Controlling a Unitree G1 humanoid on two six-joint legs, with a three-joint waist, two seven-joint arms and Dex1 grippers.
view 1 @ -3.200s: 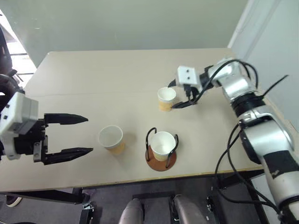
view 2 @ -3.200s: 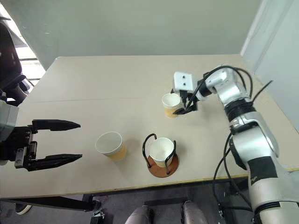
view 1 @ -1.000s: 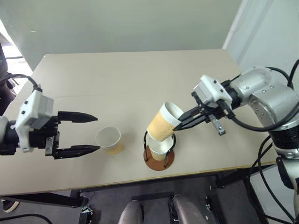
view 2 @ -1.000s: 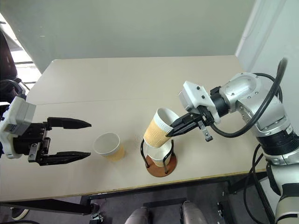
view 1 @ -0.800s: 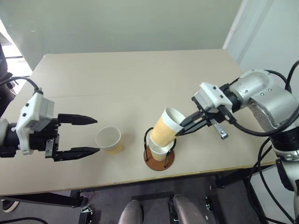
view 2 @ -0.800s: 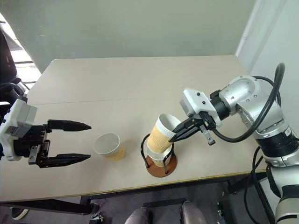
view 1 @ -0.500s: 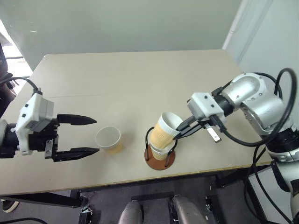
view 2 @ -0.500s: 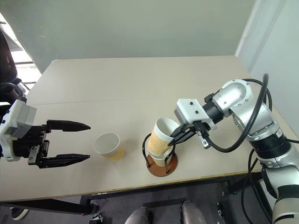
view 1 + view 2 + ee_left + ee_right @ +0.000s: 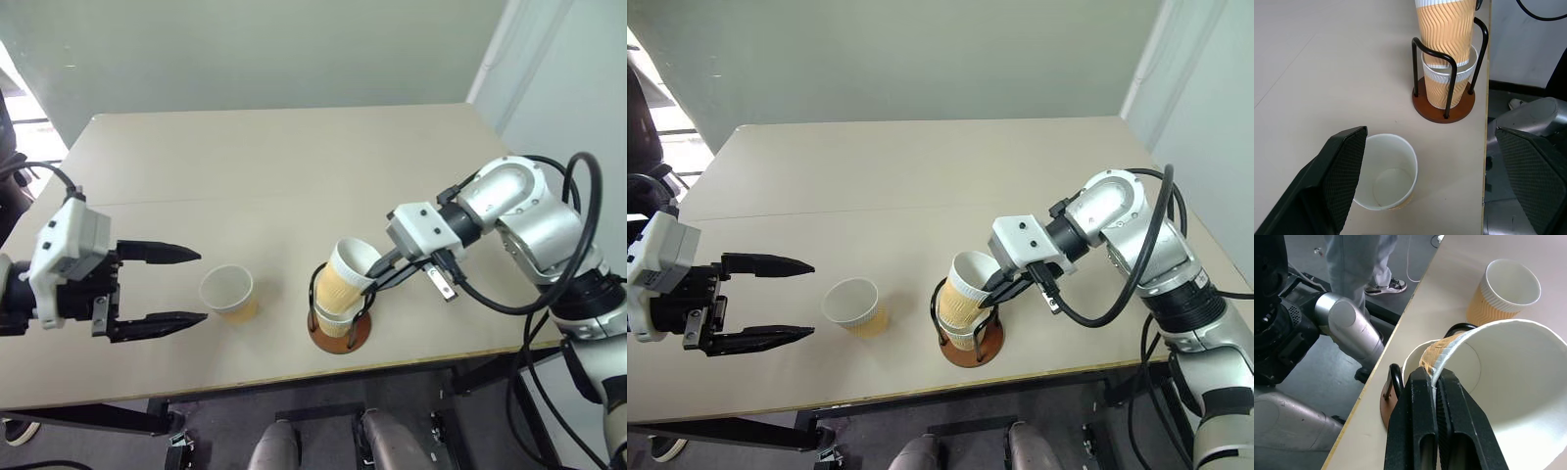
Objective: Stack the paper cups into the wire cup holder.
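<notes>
The wire cup holder (image 9: 340, 336) stands near the table's front edge with one paper cup (image 9: 1448, 86) upright in it. A second paper cup (image 9: 346, 277) leans to the right, its bottom nested in the lower cup between the black loops. My right gripper (image 9: 372, 270) is shut on this cup's rim, one finger inside and one outside (image 9: 1422, 396). The third paper cup (image 9: 229, 293) stands upright on the table left of the holder. My left gripper (image 9: 203, 286) is open just left of that cup and higher than it, not touching.
The tan table (image 9: 265, 166) stretches far behind the cups. Its front edge (image 9: 294, 372) runs close to the holder. A person's legs (image 9: 1359, 254) stand on the floor beyond that edge.
My right gripper has moved the held cup from the table behind the holder into the cup standing there, and the cup now leans. The left gripper and the third cup kept their places.
</notes>
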